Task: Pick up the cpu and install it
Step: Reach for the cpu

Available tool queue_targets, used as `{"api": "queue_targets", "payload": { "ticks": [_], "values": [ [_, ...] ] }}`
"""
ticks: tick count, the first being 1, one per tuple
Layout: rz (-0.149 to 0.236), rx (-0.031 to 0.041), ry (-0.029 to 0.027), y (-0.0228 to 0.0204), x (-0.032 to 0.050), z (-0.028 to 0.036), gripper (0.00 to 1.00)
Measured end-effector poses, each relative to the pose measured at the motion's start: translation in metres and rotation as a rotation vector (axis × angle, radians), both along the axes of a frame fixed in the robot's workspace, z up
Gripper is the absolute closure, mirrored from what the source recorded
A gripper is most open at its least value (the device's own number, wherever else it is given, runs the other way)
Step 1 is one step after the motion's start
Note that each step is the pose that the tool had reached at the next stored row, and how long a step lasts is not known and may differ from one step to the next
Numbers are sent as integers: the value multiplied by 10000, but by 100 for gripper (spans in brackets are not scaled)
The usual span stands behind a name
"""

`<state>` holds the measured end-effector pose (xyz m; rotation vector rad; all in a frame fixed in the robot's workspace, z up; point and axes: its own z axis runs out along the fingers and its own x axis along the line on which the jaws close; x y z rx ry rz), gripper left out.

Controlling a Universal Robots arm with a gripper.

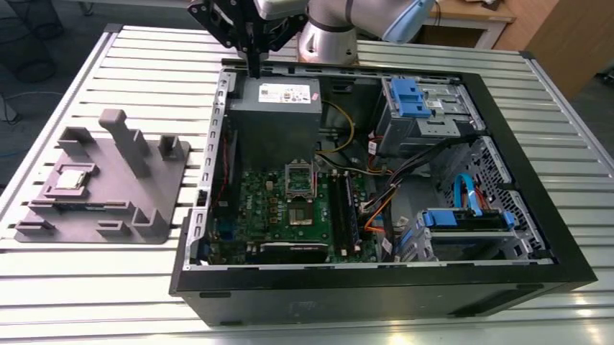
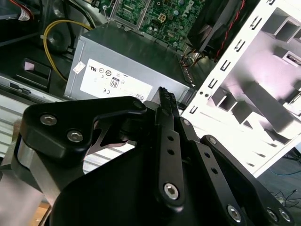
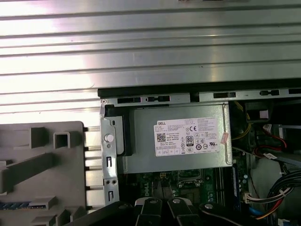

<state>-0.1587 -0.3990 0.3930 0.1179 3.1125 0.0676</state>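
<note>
the big metal table (image 1: 86,273) holds an open computer case (image 1: 384,291) and a grey tray (image 1: 154,208). the tray sits near the table edge on the exterior view's left, and the case sits just beside it. inside the case are the grey power supply (image 1: 273,108), the green motherboard (image 1: 278,215) and the silver socket (image 1: 300,180).

the gripper (image 1: 254,68) hangs over the far wall of the case, above the power supply. its fingers are pressed together with nothing between them.

the cpu (image 1: 73,177) lies flat on the tray, on the side away from the case, well apart from the gripper.

the cpu looks light, thin and stiff. its smooth metal top is likely slippery, and it is probably easy to hurt. the safe hold is likely on two facing side edges, kept level.

the exterior view gives the cpu, the tray and the socket all at once. the second wrist view gives the closed fingertips (image 2: 164,99) up close over the power supply (image 2: 131,56). the first wrist view looks straight down on the power supply (image 3: 178,141) and one end of the tray (image 3: 42,155).
</note>
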Motion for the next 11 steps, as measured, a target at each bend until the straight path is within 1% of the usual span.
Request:
{"api": "queue_targets", "payload": {
  "ticks": [11],
  "values": [
    [-1,0,0,0,-89,-2,89]
  ]
}}
